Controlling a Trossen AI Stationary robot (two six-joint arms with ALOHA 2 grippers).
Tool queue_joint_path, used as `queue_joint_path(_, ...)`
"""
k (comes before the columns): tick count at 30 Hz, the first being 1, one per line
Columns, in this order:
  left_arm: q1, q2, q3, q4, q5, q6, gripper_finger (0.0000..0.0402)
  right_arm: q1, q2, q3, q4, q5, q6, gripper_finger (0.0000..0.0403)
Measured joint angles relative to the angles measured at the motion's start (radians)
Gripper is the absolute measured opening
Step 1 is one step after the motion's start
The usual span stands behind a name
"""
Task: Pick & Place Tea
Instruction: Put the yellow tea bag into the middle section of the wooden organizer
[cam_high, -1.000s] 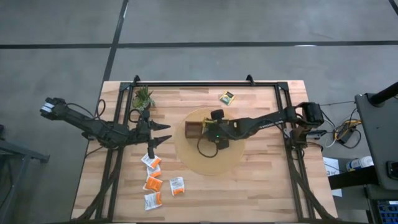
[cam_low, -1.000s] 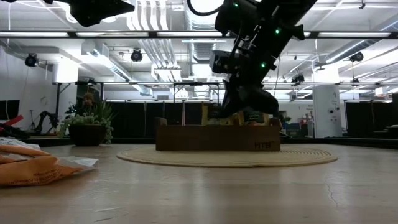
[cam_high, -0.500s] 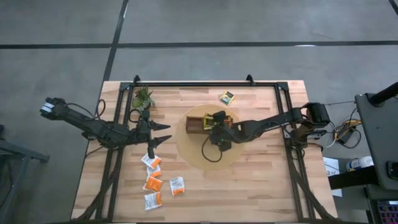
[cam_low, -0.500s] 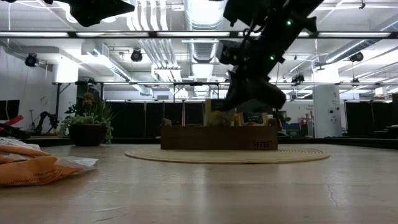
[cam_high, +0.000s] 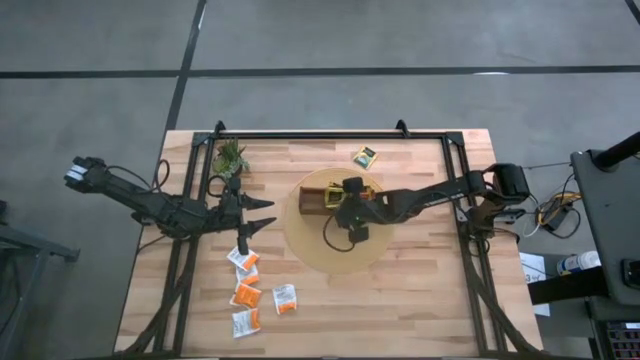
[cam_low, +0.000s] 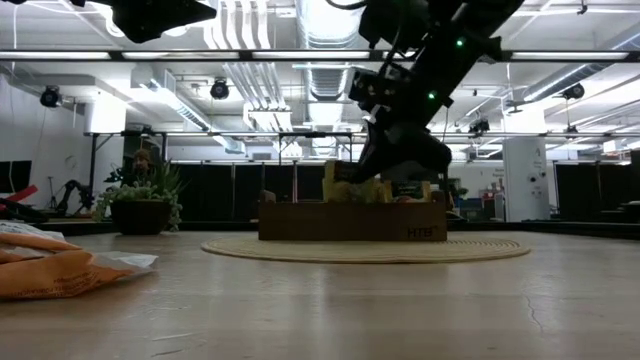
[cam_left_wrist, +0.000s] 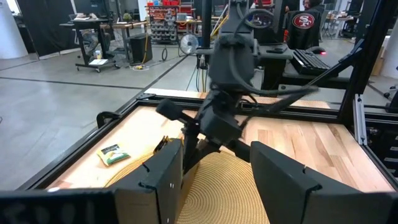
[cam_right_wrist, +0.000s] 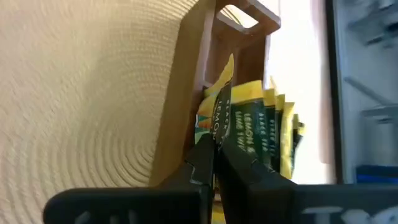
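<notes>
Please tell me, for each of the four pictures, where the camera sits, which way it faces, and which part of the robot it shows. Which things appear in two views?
High view: above the table, facing straight down; shows both arms, the round woven mat and the loose tea sachets.
Low view: at table-top height, facing level across; the right arm hangs over the wooden tray.
Left wrist view: on the left arm, facing the right arm; left gripper open.
Right wrist view: on the right arm; right gripper shut on a yellow sachet at the tray.
Shared: tray and mat.

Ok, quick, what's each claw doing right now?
Left claw: open, empty, above the table beside the orange sachets.
Right claw: shut on a yellow sachet at the wooden tray.
</notes>
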Motion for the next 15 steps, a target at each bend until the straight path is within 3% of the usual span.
queue_joint_path(7,0.000,0.000,0.000,0.000,0.000,0.000,0.0183,-0.069,0.001,-0.010,0.005,-0.167,0.121,0.0008)
queue_joint_path(15,0.000,0.000,0.000,0.000,0.000,0.000,0.0183,-0.081,0.002,-0.013,0.017,-0.187,0.220,0.0009)
